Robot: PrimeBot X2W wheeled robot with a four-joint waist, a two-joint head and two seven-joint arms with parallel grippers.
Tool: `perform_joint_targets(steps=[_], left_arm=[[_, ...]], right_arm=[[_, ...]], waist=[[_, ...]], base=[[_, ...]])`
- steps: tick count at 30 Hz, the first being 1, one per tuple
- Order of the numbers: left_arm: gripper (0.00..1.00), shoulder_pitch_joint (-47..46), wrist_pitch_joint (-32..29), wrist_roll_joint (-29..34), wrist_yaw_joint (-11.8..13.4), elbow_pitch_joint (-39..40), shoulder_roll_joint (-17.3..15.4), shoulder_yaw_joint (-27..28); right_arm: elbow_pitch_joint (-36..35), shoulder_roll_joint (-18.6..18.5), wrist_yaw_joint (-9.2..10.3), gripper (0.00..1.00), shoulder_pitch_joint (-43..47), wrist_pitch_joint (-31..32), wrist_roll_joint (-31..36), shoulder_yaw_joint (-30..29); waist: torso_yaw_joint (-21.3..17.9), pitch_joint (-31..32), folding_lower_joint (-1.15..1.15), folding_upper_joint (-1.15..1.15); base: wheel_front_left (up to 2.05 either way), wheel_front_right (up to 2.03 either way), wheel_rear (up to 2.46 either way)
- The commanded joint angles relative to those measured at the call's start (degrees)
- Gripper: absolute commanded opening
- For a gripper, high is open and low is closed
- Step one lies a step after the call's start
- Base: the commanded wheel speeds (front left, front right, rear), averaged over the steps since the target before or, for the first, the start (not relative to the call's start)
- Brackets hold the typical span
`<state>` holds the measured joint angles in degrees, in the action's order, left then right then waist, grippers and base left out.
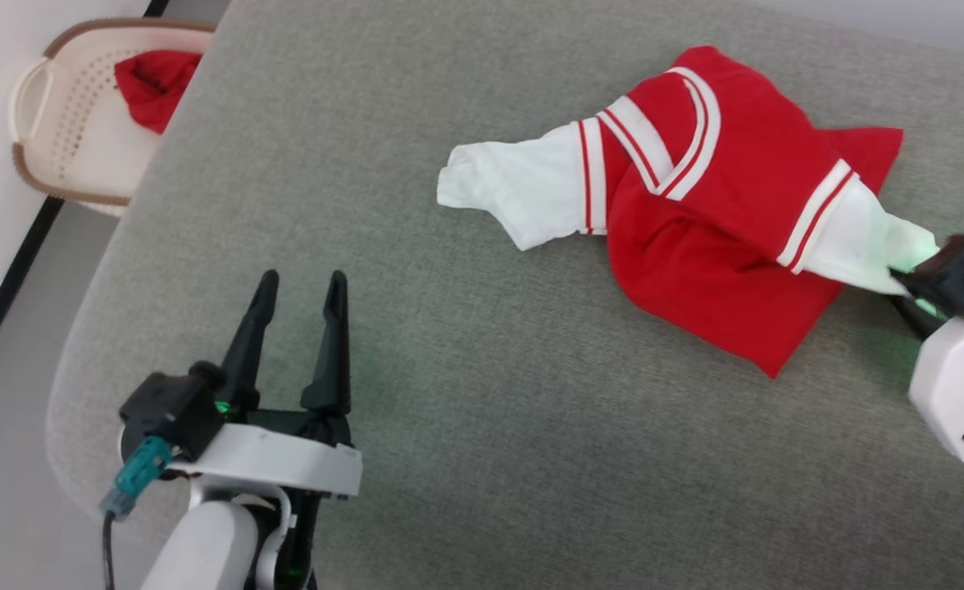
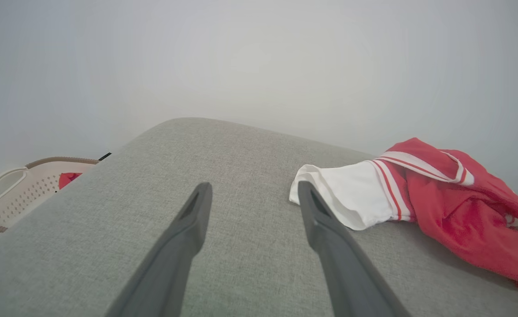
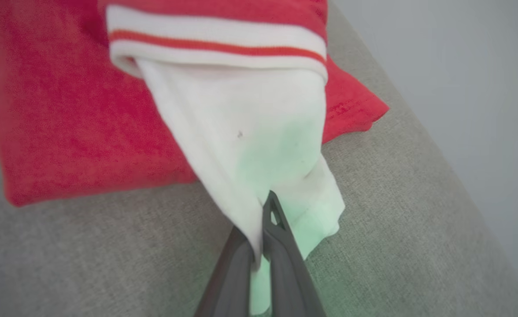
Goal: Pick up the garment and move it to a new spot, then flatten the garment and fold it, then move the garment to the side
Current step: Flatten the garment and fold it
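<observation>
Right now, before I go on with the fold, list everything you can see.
garment: one, red with white sleeves and red-white striped trim, crumpled on the right of the surface
padded surface: one, grey, under the garment
basket: one, cream with brown rim, beside the surface's far left edge
cloth: one, red, inside the basket
left gripper: one, dark fingers, open over bare surface
right gripper: one, dark fingers, shut on the garment's white sleeve

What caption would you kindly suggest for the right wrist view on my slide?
Right tool pinching the garment by its white sleeve on the grey surface.
</observation>
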<state>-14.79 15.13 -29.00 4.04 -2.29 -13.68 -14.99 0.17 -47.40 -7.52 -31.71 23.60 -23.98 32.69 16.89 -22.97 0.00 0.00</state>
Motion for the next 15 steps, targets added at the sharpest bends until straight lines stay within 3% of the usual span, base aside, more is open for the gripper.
perform_joint_targets(steps=[1, 8, 15], left_arm=[[1.00, 0.65, -0.01, 0.35, -0.20, 0.03, 0.01, 0.38], [1.00, 2.44, -0.01, 0.19, -0.68, 0.30, -0.56, 1.95], [1.00, 2.80, -0.40, -0.31, -0.69, 1.76, -1.29, 2.25]], right_arm=[[0.22, 0.57, 0.06, 0.00, 1.19, -0.39, -0.50, -1.47], [-2.26, 8.97, 0.06, 0.00, 10.29, 1.31, -9.88, -20.43], [-8.44, 17.83, 0.06, 0.00, 16.11, 9.99, -18.04, -40.58]], waist=[[-0.90, 0.73, 0.00, 0.00], [-3.65, 1.98, 0.00, 0.00], [-5.43, 1.82, 0.00, 0.00]], base=[[0.00, 0.00, 0.00], [0.00, 0.00, 0.00], [0.00, 0.00, 0.00]])
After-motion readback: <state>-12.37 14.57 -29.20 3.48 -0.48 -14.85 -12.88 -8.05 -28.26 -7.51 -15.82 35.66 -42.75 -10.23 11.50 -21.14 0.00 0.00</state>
